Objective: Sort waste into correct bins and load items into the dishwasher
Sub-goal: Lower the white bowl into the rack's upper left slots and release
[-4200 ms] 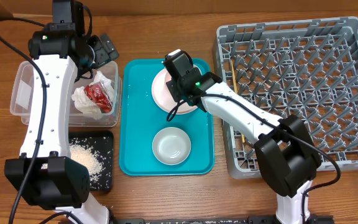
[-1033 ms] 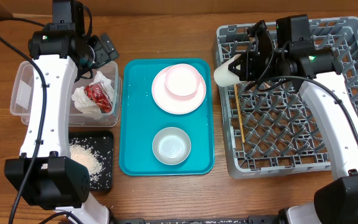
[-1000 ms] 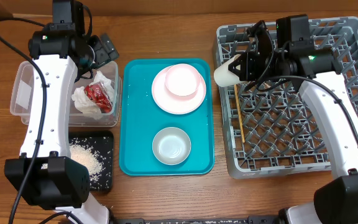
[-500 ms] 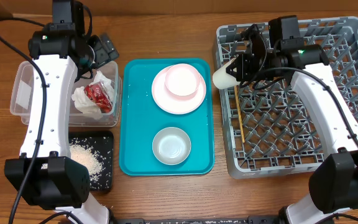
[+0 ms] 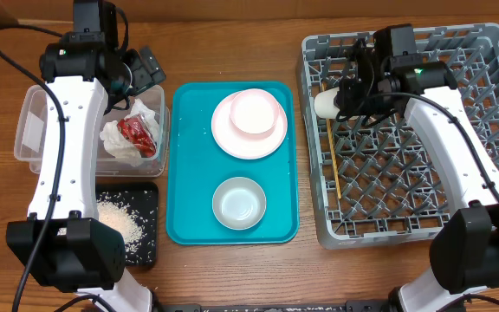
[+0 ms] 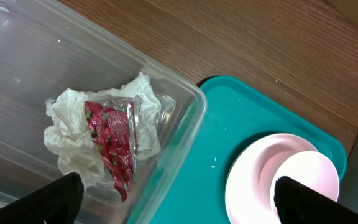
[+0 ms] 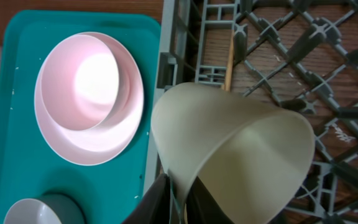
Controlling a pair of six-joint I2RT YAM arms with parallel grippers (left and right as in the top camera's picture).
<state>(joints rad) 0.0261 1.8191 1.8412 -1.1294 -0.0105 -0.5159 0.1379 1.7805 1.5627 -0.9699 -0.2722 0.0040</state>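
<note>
We saw the right claw (image 7: 178, 200) pinching the rim of the small cream cup (image 5: 327, 104) over the far-left corner of the large grey pegged dish rack (image 5: 492, 173). The left claw (image 6: 179, 202) hung spread wide near the clear plastic tub (image 5: 29, 130).

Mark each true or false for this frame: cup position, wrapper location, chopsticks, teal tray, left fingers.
1. The right fingers hold the cup at the rack's left edge. True.
2. The wrapper lies in the black tray. False: it lies on the napkin in the tub; the black tray holds crumbs.
3. The chopsticks lie in the rack. True.
4. The teal tray is empty. False: it holds a plate with a bowl on it, and a second bowl.
5. The left fingers grip the napkin. False: they are open and hold nothing.
</note>
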